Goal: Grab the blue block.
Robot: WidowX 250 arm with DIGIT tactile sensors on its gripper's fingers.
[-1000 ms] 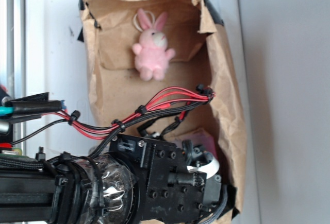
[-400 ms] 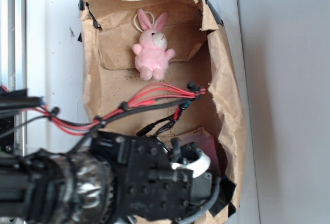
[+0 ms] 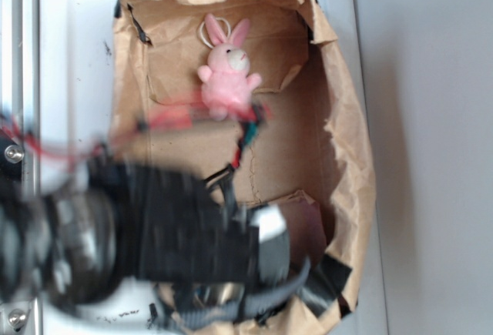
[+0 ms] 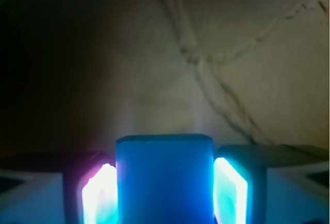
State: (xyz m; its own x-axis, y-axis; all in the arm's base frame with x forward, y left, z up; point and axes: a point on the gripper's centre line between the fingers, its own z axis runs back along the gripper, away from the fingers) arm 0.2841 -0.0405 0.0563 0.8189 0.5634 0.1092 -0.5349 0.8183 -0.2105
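Observation:
In the wrist view the blue block (image 4: 165,167) fills the gap between my two glowing fingers (image 4: 98,195), its smooth sides touching both pads. My gripper (image 4: 165,188) is shut on it, above creased brown paper. From the exterior camera the arm is motion-blurred at the lower left, and the gripper (image 3: 266,235) hangs over the box's near end. The block itself is hidden there behind the arm.
A pink plush bunny (image 3: 229,73) lies at the far end of the brown paper-lined box (image 3: 350,173). A dark reddish patch (image 3: 306,223) sits on the box floor near the gripper. Red and black cables (image 3: 243,139) swing close to the bunny. A metal rail (image 3: 15,58) runs along the left.
The arm has swung left and is now blurred. Its cables have swept up the box toward the bunny, and more of the box floor on the right shows.

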